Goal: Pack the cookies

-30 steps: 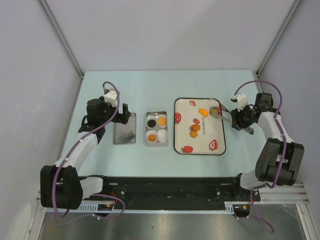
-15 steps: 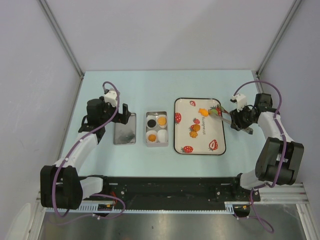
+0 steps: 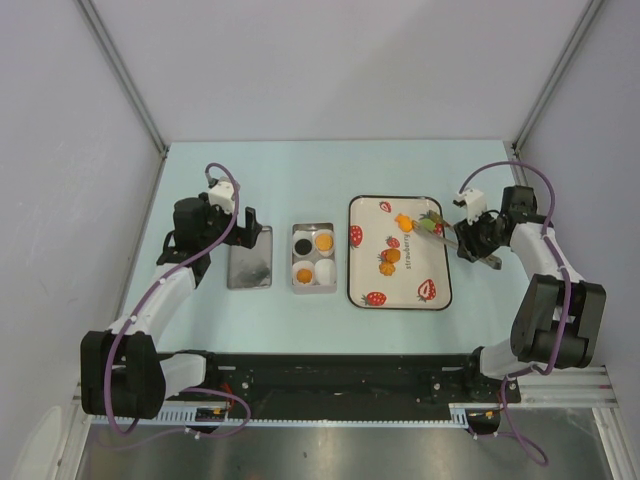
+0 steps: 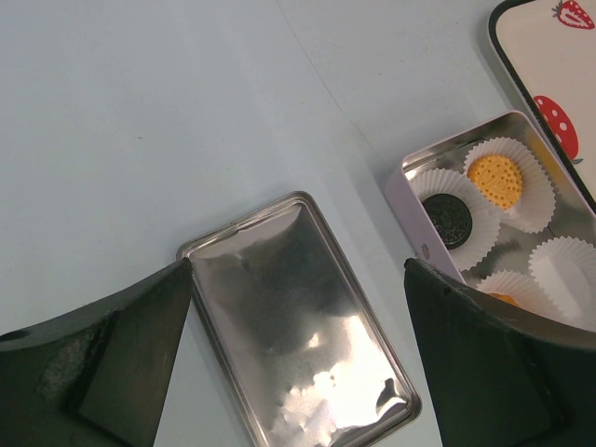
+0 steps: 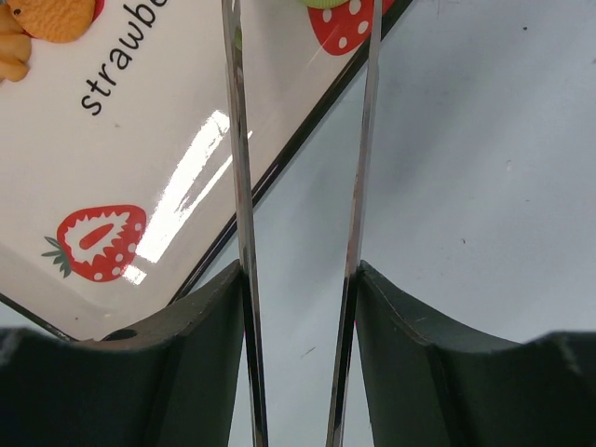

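1. Top external view:
   - Three cups in the tin (image 3: 293,258) are filled. The black cookie (image 3: 301,243) is far left, the far orange cookie (image 3: 323,241) far right, and the near orange cookie (image 3: 302,275) near left.
   - The empty paper cup (image 3: 324,271) is near right.
   - The green cookie (image 3: 428,224) sits toward the far right corner of the strawberry tray (image 3: 405,282). It is at the tips of the tweezers (image 3: 445,232) that my right end effector (image 3: 463,238) is clamped on.
   - I judge this to be the pick of the last cookie.
   - The tweezers' long axis runs from the end effector leftward and slightly away from me. The cookie is round, so it has no long axis of its own.
   - The tin's long side runs near to far.

2. Left wrist view:
   - My left end effector (image 4: 298,279) has its fingers wide apart and holds nothing.
   - It hangs over the tin lid (image 4: 307,326), which lies on the table (image 4: 140,112) just beside the tin (image 4: 405,200).

3. Right wrist view:
   - The right end effector (image 5: 300,275) presses its pads on the two tweezer blades, which run forward side by side with a gap between them.
   - A pale green sliver at the top edge, between the blades, I take to be the green cookie (image 5: 326,3).
   - I cannot tell whether the tips pinch it.
   - Next I would need to squeeze, lift clear of the tray (image 5: 289,84) rim, carry the cookie left to the empty cup, and lower it flat.
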### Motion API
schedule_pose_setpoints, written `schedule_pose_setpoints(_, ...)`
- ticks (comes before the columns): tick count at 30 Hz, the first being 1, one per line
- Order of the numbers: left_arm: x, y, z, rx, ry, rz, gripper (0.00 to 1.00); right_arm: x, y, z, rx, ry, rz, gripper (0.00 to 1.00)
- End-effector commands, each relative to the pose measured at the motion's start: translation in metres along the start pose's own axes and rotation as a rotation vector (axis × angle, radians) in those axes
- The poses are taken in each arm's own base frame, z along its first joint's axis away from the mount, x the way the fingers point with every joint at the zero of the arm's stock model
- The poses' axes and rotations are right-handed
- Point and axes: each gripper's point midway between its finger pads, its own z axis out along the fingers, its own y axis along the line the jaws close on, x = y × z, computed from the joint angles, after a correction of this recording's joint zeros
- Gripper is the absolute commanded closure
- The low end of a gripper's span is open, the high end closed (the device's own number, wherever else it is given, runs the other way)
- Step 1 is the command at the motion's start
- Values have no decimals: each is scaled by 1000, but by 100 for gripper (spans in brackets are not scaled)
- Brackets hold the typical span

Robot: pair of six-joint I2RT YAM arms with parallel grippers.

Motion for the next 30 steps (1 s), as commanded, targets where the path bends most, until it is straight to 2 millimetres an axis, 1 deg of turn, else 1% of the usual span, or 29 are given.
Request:
schedule_pose_setpoints(1, -25, -3, 0, 22, -57, 36, 0, -1, 3, 3, -4, 16, -33, 48)
schedule_pose_setpoints(5, -24, -3, 0, 22, -55, 33, 0, 0, 3, 3, -4, 22, -34, 50)
schedule_pose_setpoints(12, -25, -4, -1, 23, -59, 37, 0, 2, 17, -3, -53, 24, -49, 52)
schedule_pose_setpoints(19, -24, -3, -1, 21, -57, 37, 0, 3, 16, -9, -45, 21, -46, 50)
schedule_pose_setpoints(22, -23, -3, -2, 21, -57, 37, 0, 5, 17, -9, -53, 28, -41, 50)
schedule_pose_setpoints(30, -23, -4, -2, 22, -57, 39, 0, 4, 18, -8, -57, 27, -46, 51)
